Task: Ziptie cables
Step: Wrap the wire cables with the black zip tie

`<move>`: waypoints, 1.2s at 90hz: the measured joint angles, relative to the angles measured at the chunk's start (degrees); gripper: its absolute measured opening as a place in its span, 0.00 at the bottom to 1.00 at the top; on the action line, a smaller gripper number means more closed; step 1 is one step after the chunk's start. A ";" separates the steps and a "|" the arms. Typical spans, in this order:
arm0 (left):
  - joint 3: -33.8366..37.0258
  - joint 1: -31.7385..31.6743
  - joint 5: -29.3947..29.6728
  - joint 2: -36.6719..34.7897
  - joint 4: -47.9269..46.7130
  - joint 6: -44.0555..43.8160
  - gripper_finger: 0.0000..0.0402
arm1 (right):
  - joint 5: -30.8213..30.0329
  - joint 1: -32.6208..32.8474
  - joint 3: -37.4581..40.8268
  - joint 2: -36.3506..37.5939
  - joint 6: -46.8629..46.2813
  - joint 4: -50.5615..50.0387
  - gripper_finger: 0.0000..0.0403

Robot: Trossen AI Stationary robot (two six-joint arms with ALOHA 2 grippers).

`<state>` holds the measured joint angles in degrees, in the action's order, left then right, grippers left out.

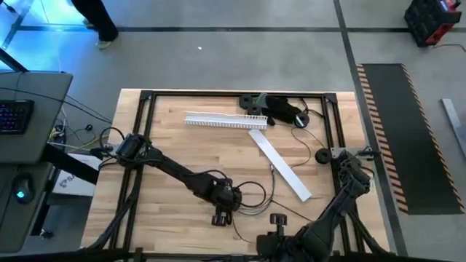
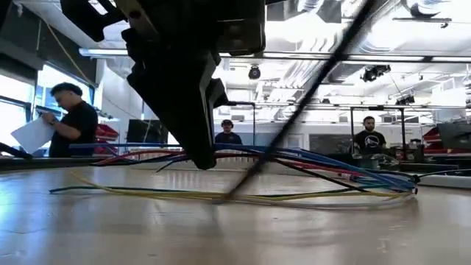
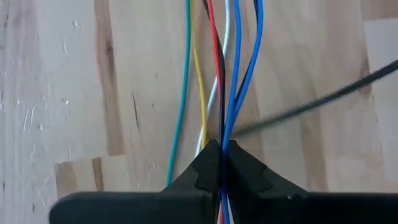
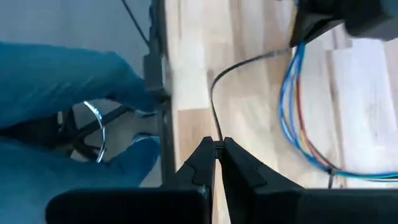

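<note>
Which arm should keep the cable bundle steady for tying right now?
Left, probably. The left gripper is shut on the cables at mid-table. The right gripper sits at the near edge, pinching a thin black strand.

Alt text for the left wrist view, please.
The left gripper is shut on the cables, a bundle of blue, red, black, white, yellow and green wires running away over the wooden table. A thin black strand crosses them diagonally.
</note>
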<state>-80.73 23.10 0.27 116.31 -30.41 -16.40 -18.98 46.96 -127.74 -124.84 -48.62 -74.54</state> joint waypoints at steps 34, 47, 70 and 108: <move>0.33 0.32 1.77 -0.11 -1.64 0.02 0.00 | 3.54 -1.23 -0.03 0.00 -0.80 -1.29 0.00; 0.33 0.32 1.85 -0.11 -1.80 0.02 0.00 | 7.54 -1.19 -1.65 -0.07 -2.80 -5.69 0.00; 0.33 0.61 2.11 0.00 -0.75 -1.51 0.00 | 8.09 -2.46 -5.16 0.00 -2.46 -7.46 0.00; 0.33 2.73 6.17 0.09 -1.22 -1.50 0.00 | 7.06 -7.06 -2.64 -0.09 2.25 -1.03 0.00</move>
<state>-80.40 25.84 6.44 116.40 -31.63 -17.90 -11.92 39.90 -130.39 -124.92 -46.37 -75.57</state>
